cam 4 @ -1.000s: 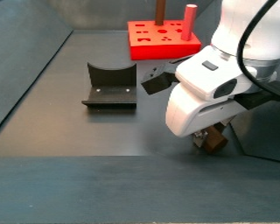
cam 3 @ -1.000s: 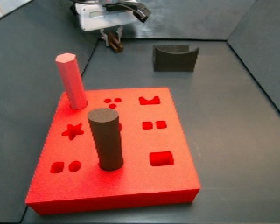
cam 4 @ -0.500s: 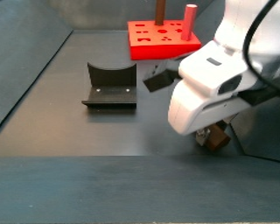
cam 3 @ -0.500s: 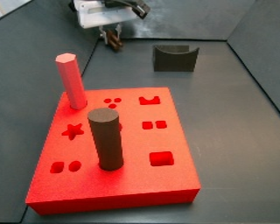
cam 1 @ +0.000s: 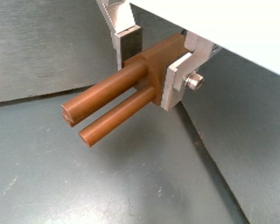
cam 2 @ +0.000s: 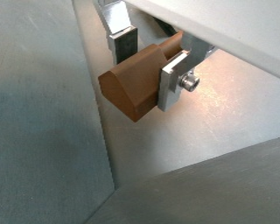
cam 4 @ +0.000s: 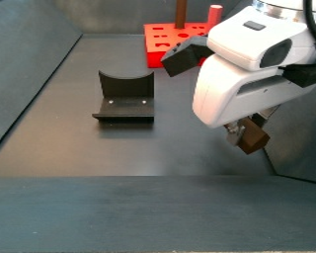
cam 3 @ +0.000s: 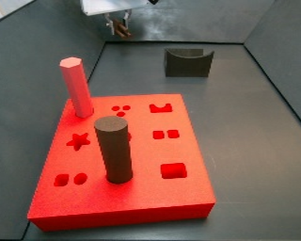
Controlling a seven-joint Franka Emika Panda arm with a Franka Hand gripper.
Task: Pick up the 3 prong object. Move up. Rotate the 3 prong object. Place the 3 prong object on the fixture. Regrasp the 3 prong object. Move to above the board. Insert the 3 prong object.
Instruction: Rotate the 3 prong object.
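Observation:
My gripper [cam 1: 154, 54] is shut on the 3 prong object [cam 1: 130, 87], a brown piece with long round prongs pointing away from the fingers. Its flat brown back shows in a wrist view [cam 2: 136, 79]. In a side view the gripper [cam 4: 249, 130] holds the piece [cam 4: 253, 140] in the air above the grey floor, off to one side of the fixture [cam 4: 123, 97]. In a side view the gripper [cam 3: 118, 26] is at the far back, left of the fixture [cam 3: 187, 61]. The red board [cam 3: 121, 169] lies in front, and shows far behind in a side view [cam 4: 174, 42].
On the board stand a tall dark cylinder [cam 3: 113, 151] and a pink hexagonal peg [cam 3: 76, 87]. Grey walls close the work area on all sides; one wall [cam 2: 38, 96] is near the gripper.
The gripper has risen with the 3 prong object held in it, lifting it off the floor. The board and the fixture have not moved.

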